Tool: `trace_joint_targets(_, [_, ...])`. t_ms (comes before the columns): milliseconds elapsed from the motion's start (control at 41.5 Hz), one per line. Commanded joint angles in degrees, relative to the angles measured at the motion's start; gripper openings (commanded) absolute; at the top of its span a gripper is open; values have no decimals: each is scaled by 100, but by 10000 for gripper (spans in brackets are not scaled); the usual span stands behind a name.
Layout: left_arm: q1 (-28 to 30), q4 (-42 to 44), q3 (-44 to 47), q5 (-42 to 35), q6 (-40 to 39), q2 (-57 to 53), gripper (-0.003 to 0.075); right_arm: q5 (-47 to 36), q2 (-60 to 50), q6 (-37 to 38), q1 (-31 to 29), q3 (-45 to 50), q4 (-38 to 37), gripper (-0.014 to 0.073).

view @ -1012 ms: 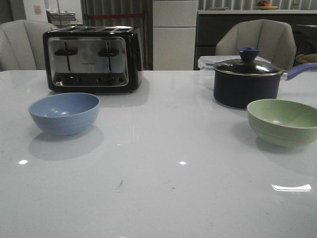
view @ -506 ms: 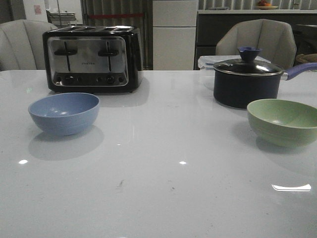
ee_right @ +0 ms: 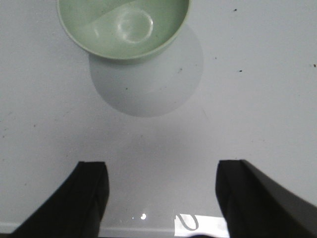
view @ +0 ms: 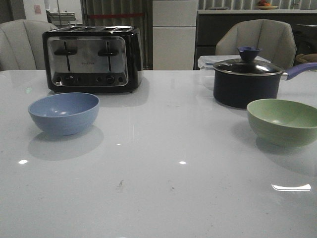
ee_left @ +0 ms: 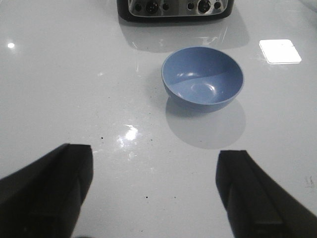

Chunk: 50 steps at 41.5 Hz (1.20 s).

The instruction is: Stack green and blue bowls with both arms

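The blue bowl sits on the left of the white table, in front of the toaster. The green bowl sits on the right, near the dark pot. Both bowls are upright and far apart. The left gripper is wide open over the table and holds nothing. The right gripper is wide open too, with nothing in it.

Left end effector, right end effector: black, blocky, matte fingers.
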Motion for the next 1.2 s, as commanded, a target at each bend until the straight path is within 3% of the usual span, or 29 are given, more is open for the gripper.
trace_joint_targets(0, [-21, -131, -157, -530, -39, 78, 583, -373, 465, -20, -272, -558, -24, 572])
trace_joint_targets(145, [-286, -240, -157, -543, 82, 83, 583, -177, 1314, -133, -598, -1245, 218, 572])
trace_joint_targets(434, [-1174, -229, -157, -744, 464, 83, 582, 123, 3070, -1302, -812, -2648, 1449, 572])
trace_joint_targets(892, [-1249, -205, -157, -884, 464, 83, 582, 177, 4876, -1385, -812, -3822, 1535, 564])
trace_joint_targets(1181, [-1249, -205, -157, -884, 464, 83, 582, 251, 5152, -1385, -812, -4015, 1274, 243])
